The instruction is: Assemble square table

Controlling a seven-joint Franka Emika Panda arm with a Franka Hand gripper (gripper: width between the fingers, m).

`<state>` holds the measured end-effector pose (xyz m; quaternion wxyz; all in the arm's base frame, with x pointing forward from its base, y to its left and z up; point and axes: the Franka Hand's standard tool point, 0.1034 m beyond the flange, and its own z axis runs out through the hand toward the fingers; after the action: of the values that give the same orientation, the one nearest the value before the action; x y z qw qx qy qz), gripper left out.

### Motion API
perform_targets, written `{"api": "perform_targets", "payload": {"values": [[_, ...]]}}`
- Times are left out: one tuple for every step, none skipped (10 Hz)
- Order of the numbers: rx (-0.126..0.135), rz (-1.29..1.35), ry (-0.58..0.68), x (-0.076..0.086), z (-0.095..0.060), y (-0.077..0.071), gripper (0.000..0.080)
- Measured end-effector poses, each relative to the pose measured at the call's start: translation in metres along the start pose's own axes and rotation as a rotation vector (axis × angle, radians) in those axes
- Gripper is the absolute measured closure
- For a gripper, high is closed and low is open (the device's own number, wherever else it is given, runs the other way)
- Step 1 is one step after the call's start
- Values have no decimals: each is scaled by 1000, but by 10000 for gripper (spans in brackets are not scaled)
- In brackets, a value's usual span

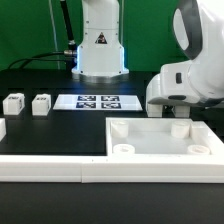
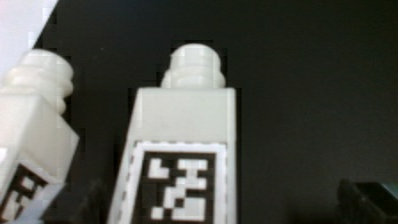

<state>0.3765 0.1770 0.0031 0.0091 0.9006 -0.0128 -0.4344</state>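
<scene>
Square table parts lie unjoined on the black table point(image 1: 60, 135). The large white plastic square slab point(image 1: 160, 137), with a raised rim and round holes at its corners, lies flat toward the exterior view's right. It sits close to the table edge nearest that camera, and its near side touches the long white L-shaped border rail point(image 1: 50, 168) that runs along that edge. Two short white blocky legs point(image 1: 14, 103) point(image 1: 41, 104) stand side by side but apart near the table's edge at the exterior view's left, well apart from the slab. The thin flat white marker board point(image 1: 97, 101) with its four tags lies between those legs and the arm, in front of the white robot base point(image 1: 98, 45). The white gripper point(image 1: 176, 110) hangs low just beyond the far side of the slab, its jaws spread wide with nothing between them. The wrist view shows two more views of white legs point(image 2: 183, 140) point(image 2: 32, 120) just beside each other on the black surface. Each has a rounded stepped knob at one end and a black-and-white square tag on its face. These are not the same two legs seen at the exterior view's left.
</scene>
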Motion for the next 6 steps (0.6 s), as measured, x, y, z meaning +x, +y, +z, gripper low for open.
{"api": "perform_targets", "payload": {"values": [[0,0,0,0,0,0,273],[0,0,0,0,0,0,410],[0,-1,0,0,0,0,410],[0,0,0,0,0,0,511],[0,-1,0,0,0,0,511],[0,-1,0,0,0,0,511]]}}
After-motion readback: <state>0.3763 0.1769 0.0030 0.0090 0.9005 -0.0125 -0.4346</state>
